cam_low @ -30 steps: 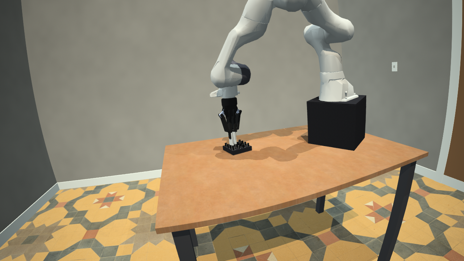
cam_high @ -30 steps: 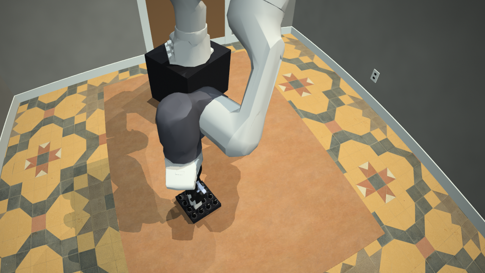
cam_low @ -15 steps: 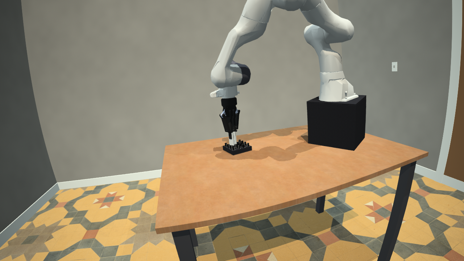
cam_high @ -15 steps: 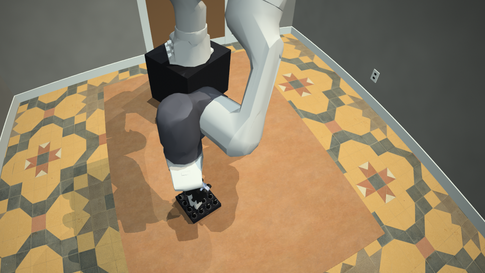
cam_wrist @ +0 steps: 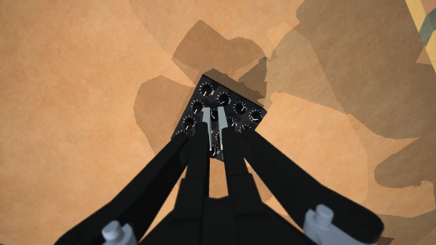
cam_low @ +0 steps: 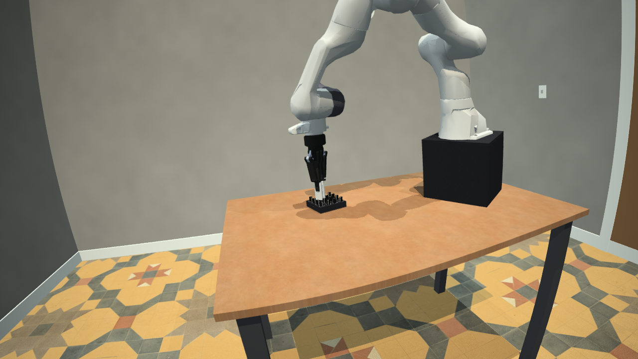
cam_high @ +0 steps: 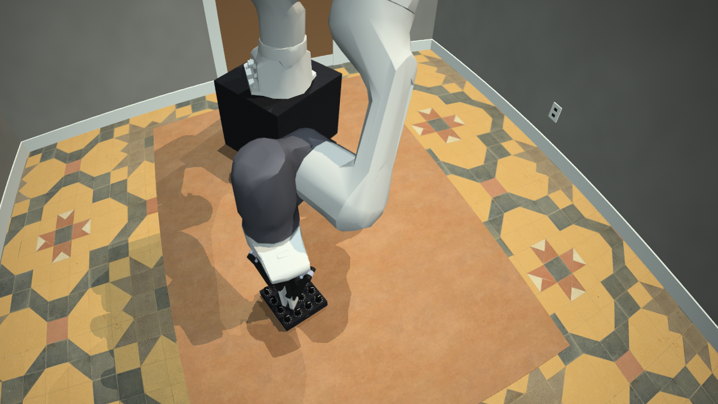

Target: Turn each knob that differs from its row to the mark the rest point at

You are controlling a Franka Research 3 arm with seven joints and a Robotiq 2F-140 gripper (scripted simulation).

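Pale fingertips (cam_high: 291, 301) (cam_low: 318, 192), nearly together, grip one black knob (cam_wrist: 214, 116) on the knob-filled box (cam_high: 304, 318) (cam_low: 332, 208) (cam_wrist: 232, 92).

And round it goes: you've twisted your gripper (cam_high: 289, 305) (cam_low: 319, 197) (cam_wrist: 214, 116) to a new angle above the knob box (cam_high: 309, 315) (cam_low: 332, 208) (cam_wrist: 232, 93)!
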